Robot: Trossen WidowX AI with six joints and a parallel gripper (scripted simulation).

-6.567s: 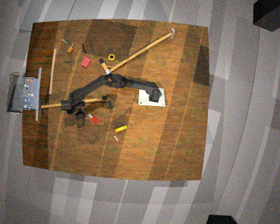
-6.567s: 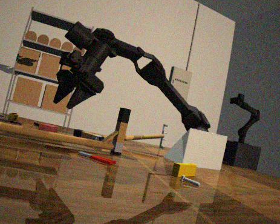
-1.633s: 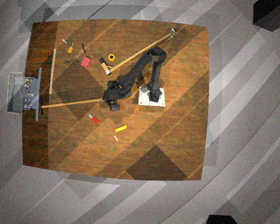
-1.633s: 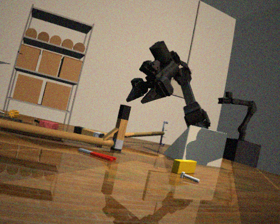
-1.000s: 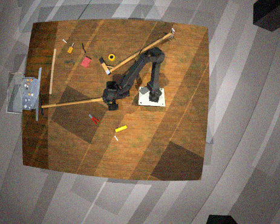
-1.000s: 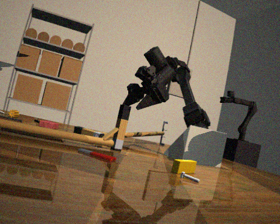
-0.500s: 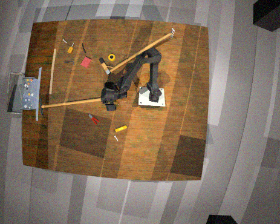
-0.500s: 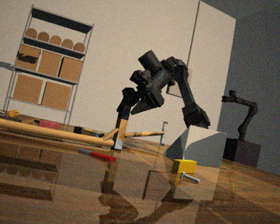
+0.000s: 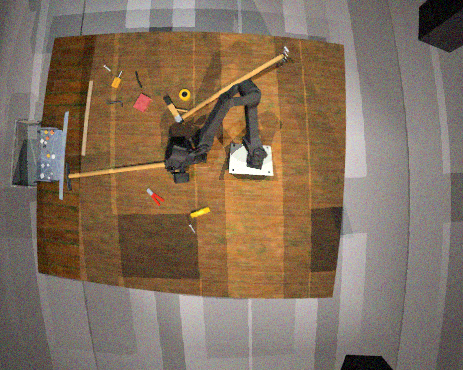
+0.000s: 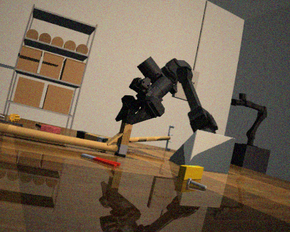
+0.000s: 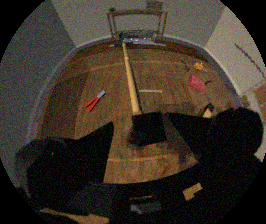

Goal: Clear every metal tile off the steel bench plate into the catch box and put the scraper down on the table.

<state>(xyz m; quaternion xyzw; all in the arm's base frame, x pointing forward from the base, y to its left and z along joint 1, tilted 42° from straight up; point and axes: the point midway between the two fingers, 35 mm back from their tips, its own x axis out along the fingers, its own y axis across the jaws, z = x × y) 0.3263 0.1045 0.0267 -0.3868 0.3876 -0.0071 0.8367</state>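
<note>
Wrist view: tool (image 11: 142,120) (image 10: 128,116) spread wide around the scraper's dark upright grip (image 11: 149,129), nothing pinched, table edge well beyond.

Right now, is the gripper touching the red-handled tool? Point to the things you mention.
Apart: the exterior view shows the gripper (image 9: 178,151) (image 10: 125,121) (image 11: 142,120) raised above the red-handled tool (image 9: 155,197) (image 10: 103,161) (image 11: 96,98), a gap plainly between.

Red-handled pliers (image 9: 156,197) (image 10: 103,161) (image 11: 95,101), yellow block (image 9: 200,212) (image 10: 191,172), red block (image 9: 142,102) (image 10: 51,128) (image 11: 197,83)
</note>
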